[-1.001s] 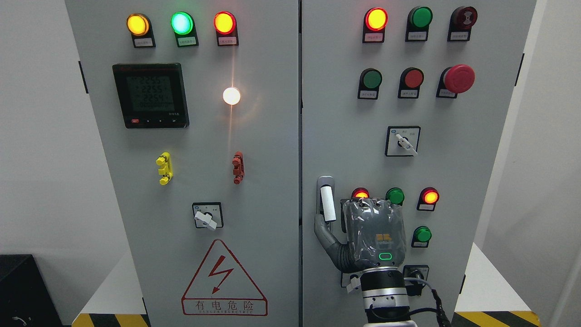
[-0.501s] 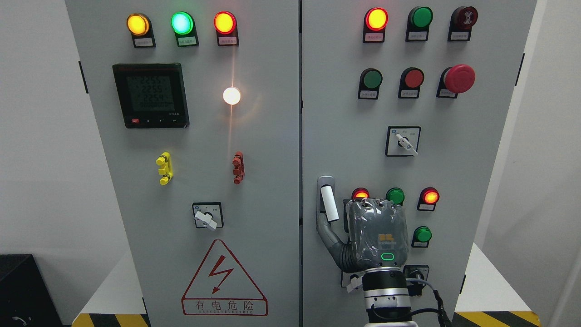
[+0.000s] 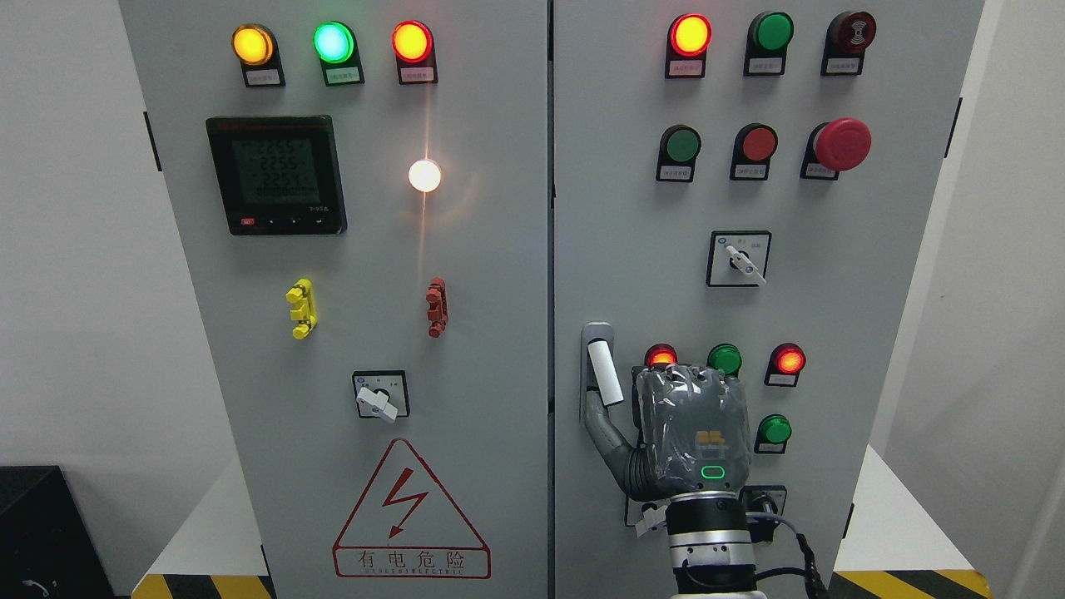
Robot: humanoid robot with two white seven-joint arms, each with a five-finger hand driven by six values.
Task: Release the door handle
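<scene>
Robot hand beside the white door handle

A big grey metal cabinet [image 3: 466, 274] with two flat doors fills the view. On the right door, low down near the middle gap, sits the door handle [image 3: 603, 370]. It is a short white bar in a grey rounded frame, and it leans a little to one side.

The right hand [image 3: 691, 433] comes up from the bottom, right of the middle. It is grey, wrapped in shiny crinkly plastic, with a small yellow mark and a glowing green ring on its back. Its thumb [image 3: 601, 424] reaches up to the low end of the handle and looks to touch it there. The other fingers are hidden behind the hand, so I cannot tell if they are curled or spread.

The left door has a red triangle sign [image 3: 408, 509] with a lightning bolt and the words 有电危险. Above it is a black square meter [image 3: 276, 175] with faint numbers too dim to read. Round lamps glow yellow, green and red along the top. A big red mushroom button [image 3: 842, 143] sticks out on the right door.
</scene>
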